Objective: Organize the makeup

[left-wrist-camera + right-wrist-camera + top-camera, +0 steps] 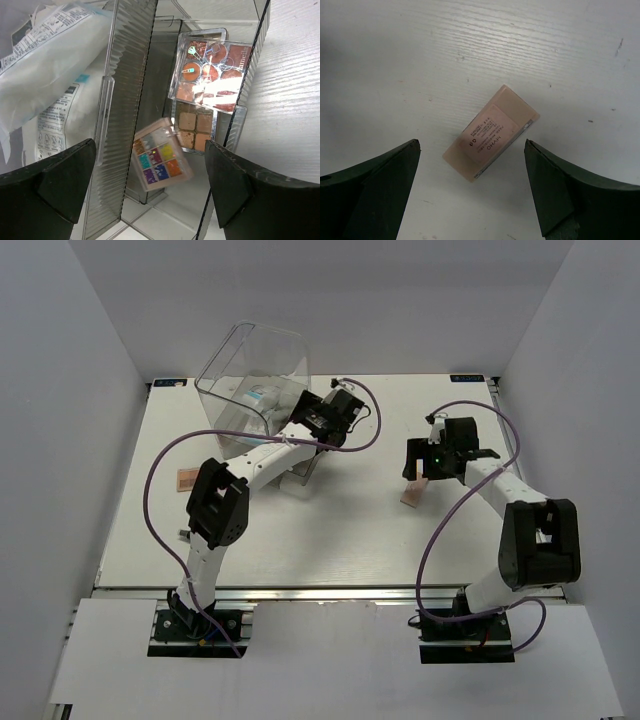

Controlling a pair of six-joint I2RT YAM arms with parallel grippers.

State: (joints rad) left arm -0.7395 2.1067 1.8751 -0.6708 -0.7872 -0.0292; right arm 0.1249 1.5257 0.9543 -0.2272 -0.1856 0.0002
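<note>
A white table [340, 530] fills the middle of the overhead view, its top painted and faintly grained in long parallel lines. Three plain, pale grey walls close it in: the back wall [330, 300] beyond the far edge, the left wall [60, 440] and the right wall [590, 390] slanting in at either side (no window or door shows in any of them). A metal rail [330, 594] runs along the near edge, and a white panel [330, 660] lies in front of it. The light is even and soft, casting only weak shadows. Close up, the tabletop [420, 50] shows fine ridges and a few small dark specks.
</note>
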